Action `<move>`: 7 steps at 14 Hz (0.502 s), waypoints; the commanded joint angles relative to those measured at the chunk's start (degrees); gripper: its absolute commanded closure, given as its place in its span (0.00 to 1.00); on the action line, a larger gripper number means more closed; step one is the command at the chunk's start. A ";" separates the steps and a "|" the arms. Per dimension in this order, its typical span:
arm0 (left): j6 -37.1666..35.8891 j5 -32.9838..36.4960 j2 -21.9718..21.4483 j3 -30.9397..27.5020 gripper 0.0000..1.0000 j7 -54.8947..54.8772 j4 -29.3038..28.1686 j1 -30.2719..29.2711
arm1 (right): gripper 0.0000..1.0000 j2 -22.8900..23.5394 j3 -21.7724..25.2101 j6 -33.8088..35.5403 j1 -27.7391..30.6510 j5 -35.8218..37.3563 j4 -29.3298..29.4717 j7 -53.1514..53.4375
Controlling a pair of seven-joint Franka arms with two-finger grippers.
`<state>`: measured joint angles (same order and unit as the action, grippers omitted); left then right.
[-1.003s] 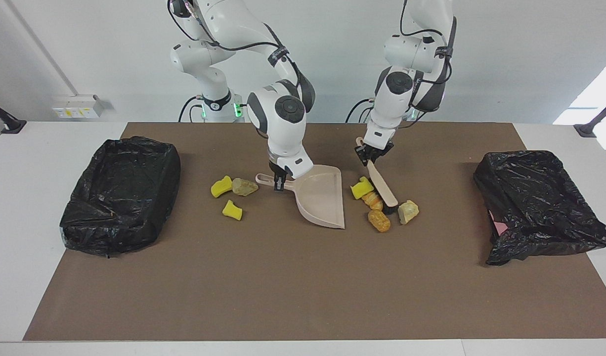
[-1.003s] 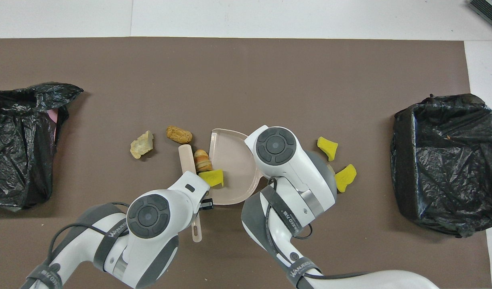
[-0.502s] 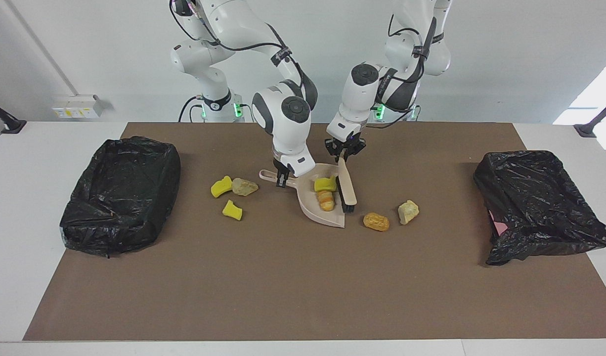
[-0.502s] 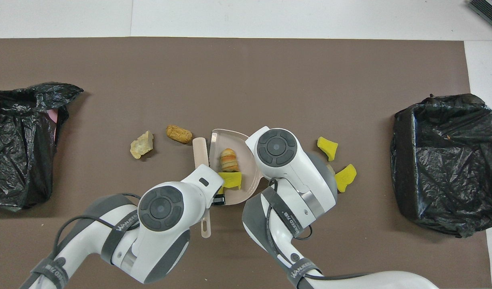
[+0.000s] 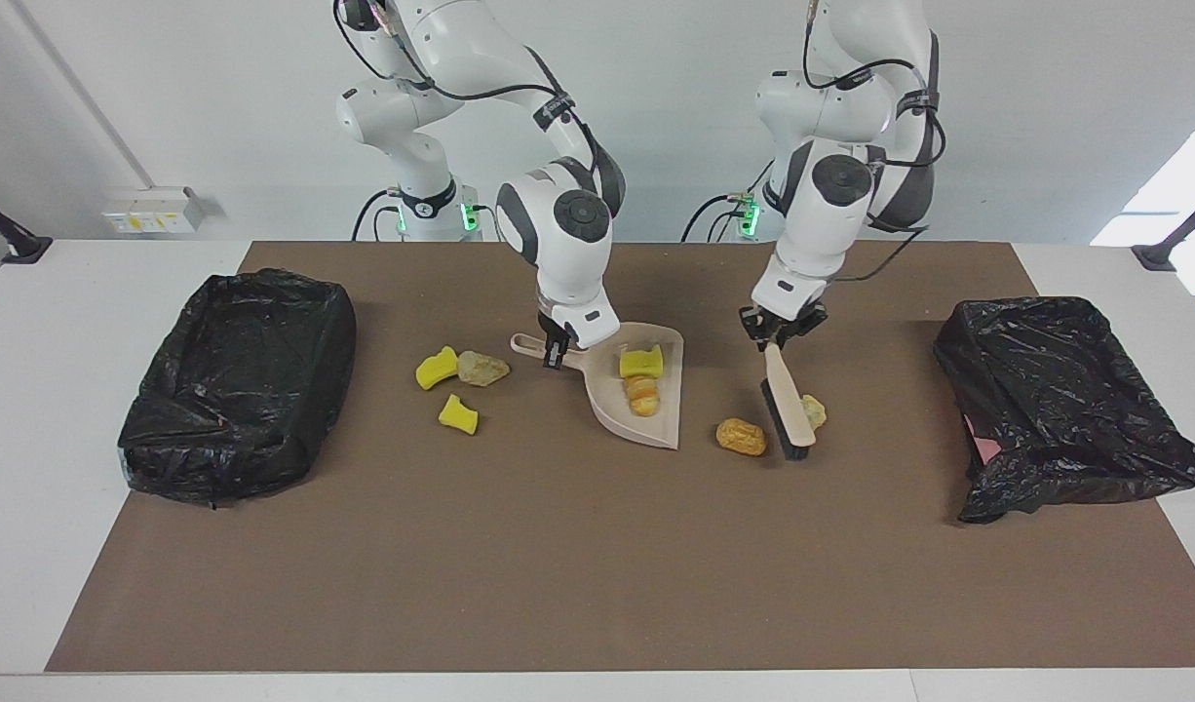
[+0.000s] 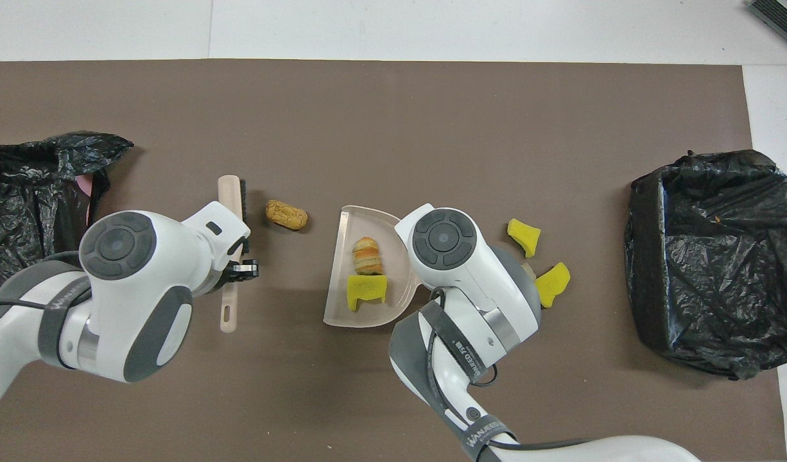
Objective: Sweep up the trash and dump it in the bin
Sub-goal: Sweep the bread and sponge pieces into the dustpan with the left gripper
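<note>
Two pieces of trash lay inside the beige dustpan [image 5: 646, 414]: a yellow foam chunk [image 5: 641, 363] and, touching it on the side farther from the robots, a striped bread-like lump [image 5: 642, 396]. On the brown mat [image 5: 597, 565], an orange-brown bread lump [image 5: 742, 437] sat just beside the dustpan's open mouth, toward the left arm's end of the table. A pale beige lump [image 5: 813, 411] lay past it, partly hidden by the brush [image 5: 787, 409], whose black bristles stood between the two lumps. Toward the right arm's end lay two more yellow foam pieces [image 5: 436, 369] [image 5: 458, 414] and a pale lump [image 5: 482, 368] touching the first of them.

The right gripper [image 5: 554, 353] was clamped on the dustpan's handle, holding the pan with its flat edge on the mat. The left gripper [image 5: 776, 336] was clamped on the brush's beige handle, the brush slanting down with its bristle end above the mat.

A bin lined with a black bag [image 5: 242, 380] stood at the right arm's end of the table, and another black-lined bin [image 5: 1060, 405] at the left arm's end, both well apart from the trash.
</note>
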<state>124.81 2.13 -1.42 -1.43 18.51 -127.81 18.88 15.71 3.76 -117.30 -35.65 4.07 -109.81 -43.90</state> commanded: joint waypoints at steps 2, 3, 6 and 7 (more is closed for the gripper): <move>-0.72 1.74 0.89 0.81 1.00 -12.59 0.73 -9.10 | 1.00 -1.82 -0.07 -2.05 0.06 1.11 -2.87 3.12; -0.71 1.82 0.63 0.81 1.00 -14.88 -0.15 -10.51 | 1.00 -1.82 -0.07 -2.23 -0.03 1.11 -3.04 3.12; 1.03 1.82 1.15 0.81 1.00 -16.67 -2.52 -10.36 | 1.00 -1.91 -0.07 -2.32 0.06 1.11 -3.31 3.21; 2.61 1.82 2.11 0.99 1.00 -16.49 -2.53 -10.09 | 1.00 -1.91 -0.07 -2.32 0.06 1.11 -3.57 3.30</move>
<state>125.12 3.10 -0.24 -1.17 2.05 -129.47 8.24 15.13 3.75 -117.71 -35.68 4.08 -110.71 -42.74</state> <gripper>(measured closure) 0.740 0.687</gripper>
